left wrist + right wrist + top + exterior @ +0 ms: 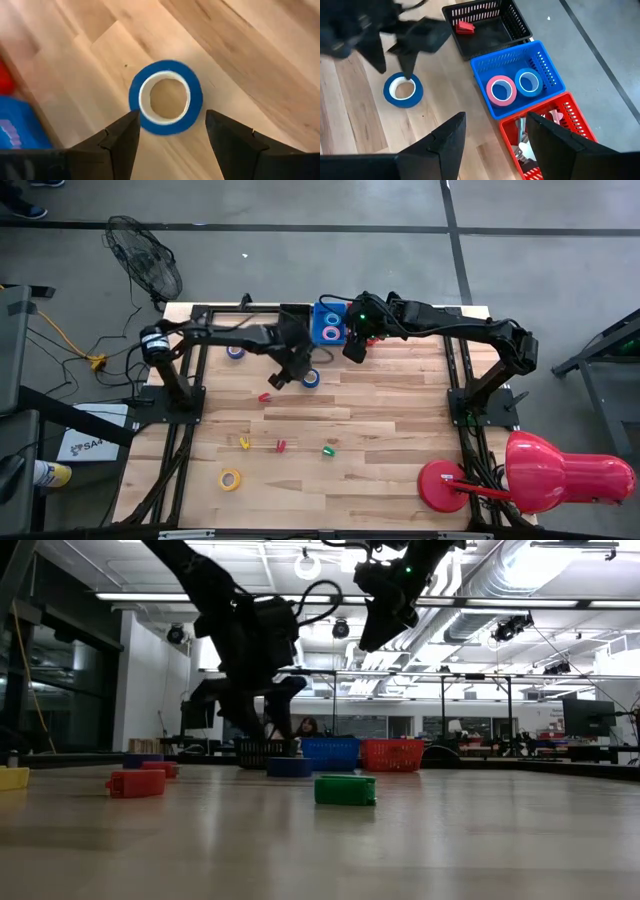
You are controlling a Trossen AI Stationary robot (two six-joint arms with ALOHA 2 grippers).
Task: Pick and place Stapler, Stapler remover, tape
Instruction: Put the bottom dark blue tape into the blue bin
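A blue tape roll lies flat on the wooden table, in front of the baskets at the far edge. My left gripper hovers just over it, open, its two fingers at the roll's near rim without touching. The same roll shows in the right wrist view under the left arm's fingers. My right gripper hangs open and high above the baskets, holding nothing. The blue basket holds a pink roll and a blue roll.
A black basket with a red piece and a red basket flank the blue one. Another blue roll, a yellow roll and small red, yellow and green pieces lie on the table.
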